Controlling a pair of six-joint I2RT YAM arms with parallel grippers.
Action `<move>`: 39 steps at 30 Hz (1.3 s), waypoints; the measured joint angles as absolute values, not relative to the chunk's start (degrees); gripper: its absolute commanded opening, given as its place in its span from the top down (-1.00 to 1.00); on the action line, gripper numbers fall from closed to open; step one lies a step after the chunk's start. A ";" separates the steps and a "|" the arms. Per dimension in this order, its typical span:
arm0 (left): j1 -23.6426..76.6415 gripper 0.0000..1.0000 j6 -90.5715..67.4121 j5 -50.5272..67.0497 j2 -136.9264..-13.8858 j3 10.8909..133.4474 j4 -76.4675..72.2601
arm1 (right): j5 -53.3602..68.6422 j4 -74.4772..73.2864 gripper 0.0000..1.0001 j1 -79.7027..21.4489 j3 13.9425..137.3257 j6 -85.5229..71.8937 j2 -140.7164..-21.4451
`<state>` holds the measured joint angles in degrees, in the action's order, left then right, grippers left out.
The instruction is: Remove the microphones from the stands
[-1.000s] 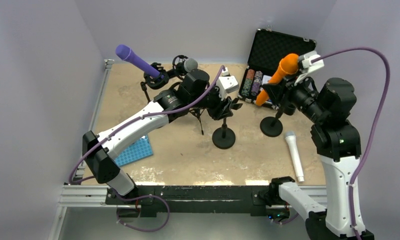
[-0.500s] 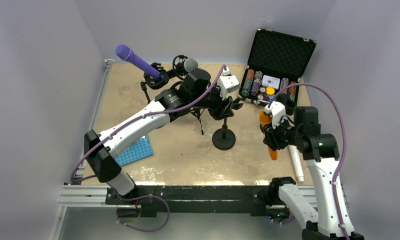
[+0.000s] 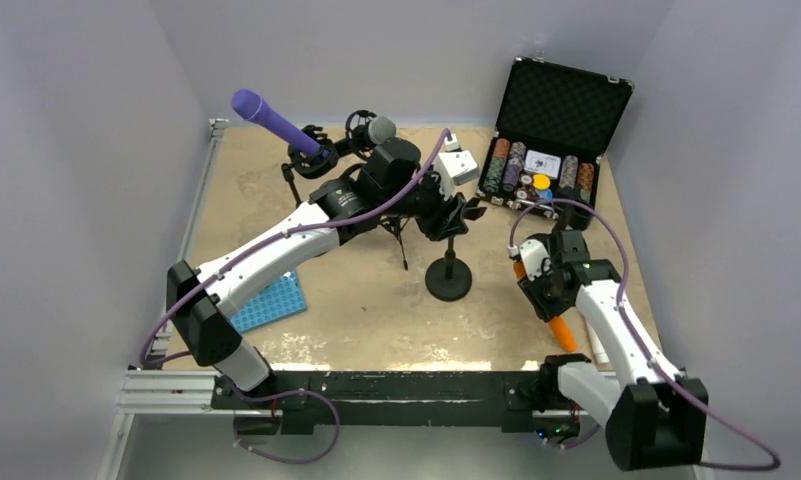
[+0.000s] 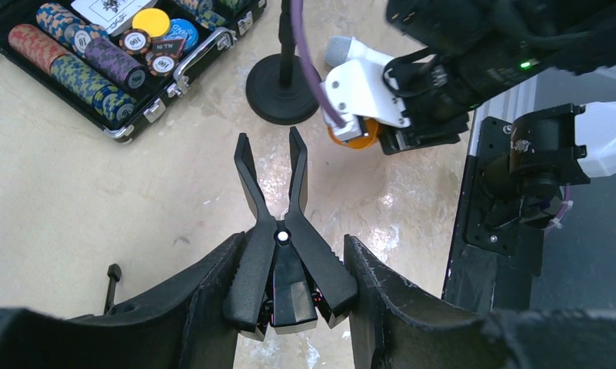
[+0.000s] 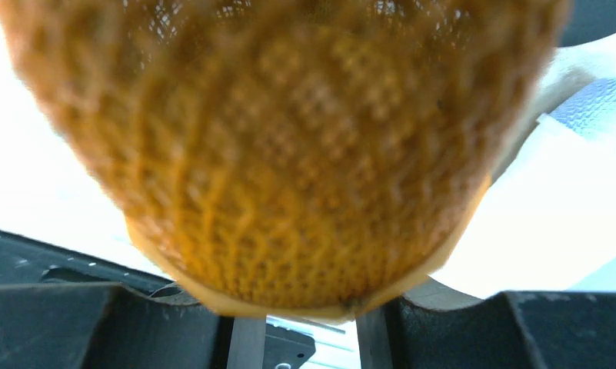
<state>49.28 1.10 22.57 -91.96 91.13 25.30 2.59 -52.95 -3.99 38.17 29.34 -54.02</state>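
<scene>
My right gripper (image 3: 550,298) is shut on the orange microphone (image 3: 560,331), holding it low over the near right of the table, free of any stand. The mesh head of the orange microphone (image 5: 289,146) fills the right wrist view between the fingers (image 5: 97,327). In the left wrist view the orange microphone (image 4: 352,135) shows under the right wrist. My left gripper (image 3: 454,215) is shut on the spring clip (image 4: 278,269) atop the middle stand (image 3: 448,279), which carries no microphone. A second bare stand base (image 4: 278,92) sits beyond the clip.
A white microphone (image 3: 599,347) lies on the table just right of the orange one. A purple microphone (image 3: 271,120) and a grey one (image 3: 380,130) sit in stands at the back. An open poker chip case (image 3: 541,170) is at back right, a blue rack (image 3: 266,303) near left.
The right arm swung down from the back stand to the near right, carrying the orange microphone away from it and low to the table. The left arm stayed put.
</scene>
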 measured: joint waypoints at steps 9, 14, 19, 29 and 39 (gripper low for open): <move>49.28 1.00 1.10 22.55 -91.15 90.43 25.54 | -5.04 -45.56 0.99 -3.99 35.70 28.45 -65.25; 49.28 1.00 1.10 22.55 -91.05 90.37 25.47 | -8.40 -41.67 0.72 -3.99 32.77 29.21 -65.82; 49.28 1.00 1.10 22.55 -91.00 90.28 25.36 | -10.81 -39.97 0.62 -4.03 31.07 29.23 -67.35; 49.28 1.00 1.10 22.55 -90.94 90.21 25.32 | -12.47 -40.21 -0.04 -4.05 30.72 30.06 -66.48; 49.28 1.00 1.10 22.55 -90.94 90.21 25.32 | -7.51 -48.84 -0.36 -4.16 33.82 31.22 -59.07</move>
